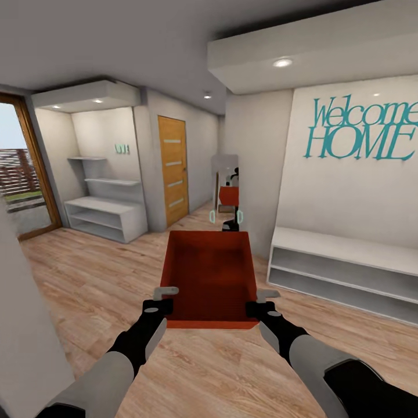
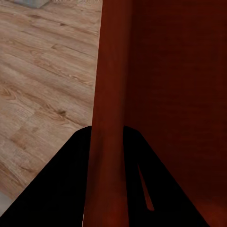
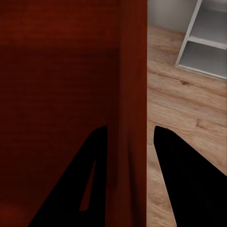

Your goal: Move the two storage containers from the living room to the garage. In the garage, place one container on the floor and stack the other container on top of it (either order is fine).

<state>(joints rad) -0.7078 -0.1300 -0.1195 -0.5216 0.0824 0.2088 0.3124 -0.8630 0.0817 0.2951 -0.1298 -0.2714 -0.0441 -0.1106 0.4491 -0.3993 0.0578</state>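
The storage container is a red-orange bin with an open top and nothing inside it that I can see. It hangs in the air between the two pincers, out in front of the robot, above the light wood plank floor.

It looks like stiff, smooth plastic. It is probably light, since it is empty. Smooth walls can be slippery, so a pinch on a thin wall could slide. The bin is wide, so I think holding both side walls at once is the best way. One hand alone would likely let it tip.

The left gripper is at the near left corner. In the left wrist view its two dark fingers sit one on each side of the bin's wall, closed onto it. The right gripper is at the near right corner. In the right wrist view its fingers stand on either side of the wall, with a gap between the outer finger and the wall.

Farther off than the bin are a wooden door and white shelves. To the right of the right pincer is a low white bench shelf under a wall that says "Welcome HOME".
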